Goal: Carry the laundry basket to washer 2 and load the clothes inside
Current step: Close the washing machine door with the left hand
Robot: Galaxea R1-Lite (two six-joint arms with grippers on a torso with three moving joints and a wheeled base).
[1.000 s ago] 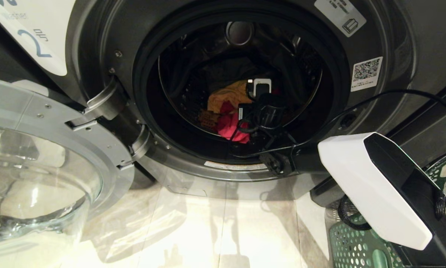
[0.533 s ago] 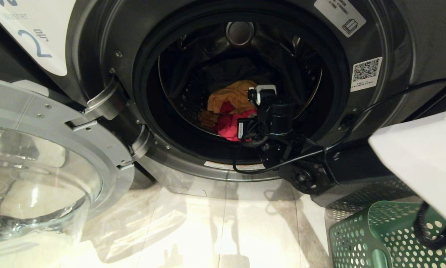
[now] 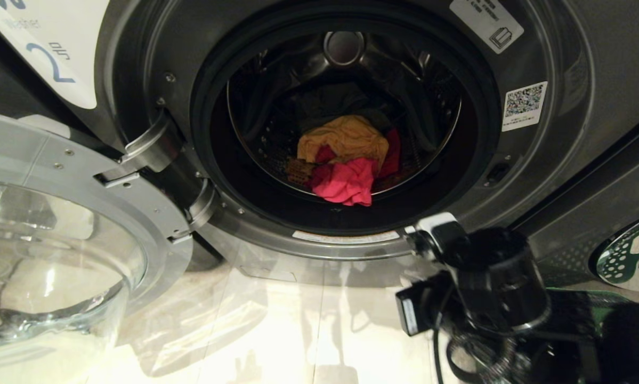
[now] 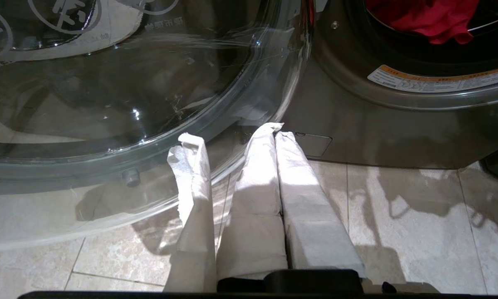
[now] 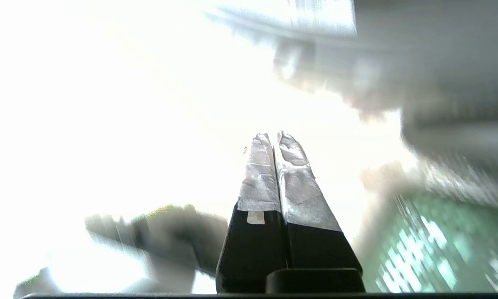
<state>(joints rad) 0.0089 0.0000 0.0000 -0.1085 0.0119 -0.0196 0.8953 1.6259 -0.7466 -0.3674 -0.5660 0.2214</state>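
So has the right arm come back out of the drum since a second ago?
Yes. The right gripper, jaws shut and empty, has pulled out of washer 2, past its door rim, leaving the clothes inside.

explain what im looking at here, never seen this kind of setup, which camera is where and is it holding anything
It is a two-armed robot on wheels, doing laundry. The wide picture is from its head: washer 2 stands with its glass door swung open, and the clothes, pink and orange, lie inside the drum. The other two pictures come from cameras on each wrist. The left gripper rests shut above the tiled floor. The right gripper is shut and empty, beside the green laundry basket.
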